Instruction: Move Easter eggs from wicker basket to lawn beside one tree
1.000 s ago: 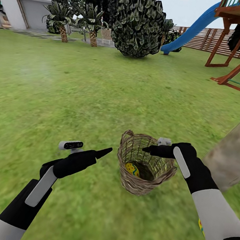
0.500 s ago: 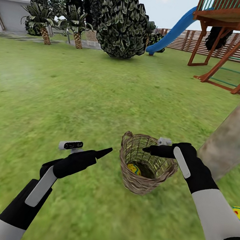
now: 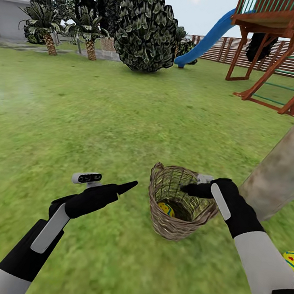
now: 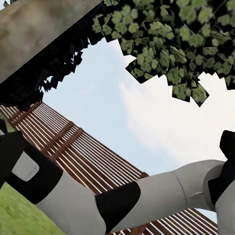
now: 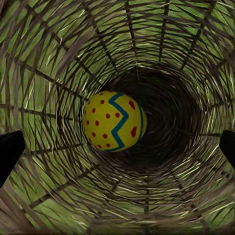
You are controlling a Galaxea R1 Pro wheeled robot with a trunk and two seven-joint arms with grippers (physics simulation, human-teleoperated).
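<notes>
The wicker basket [image 3: 179,218] stands on the lawn [image 3: 99,124] just in front of me. One yellow Easter egg [image 3: 164,208] with red dots and a blue zigzag lies at its bottom, seen closer in the right wrist view as the egg [image 5: 113,121]. My right gripper [image 3: 189,188] hovers over the basket's mouth, open and empty, its fingertips [image 5: 10,150] spread wide on either side of the egg. A second egg [image 3: 291,261] lies on the grass by the grey-brown tree trunk [image 3: 283,168]. My left gripper [image 3: 128,186] hangs open, left of the basket.
A round leafy bush [image 3: 146,29] and palms [image 3: 91,32] stand far ahead. The wooden play tower [image 3: 275,47] with its blue slide [image 3: 208,36] and the slat fence [image 3: 291,62] are at the back right. Open grass lies left and ahead.
The head camera has turned right, so the trunk looms larger and an egg on the grass has come into view. My right gripper has shifted slightly over the basket. The left arm is still.
</notes>
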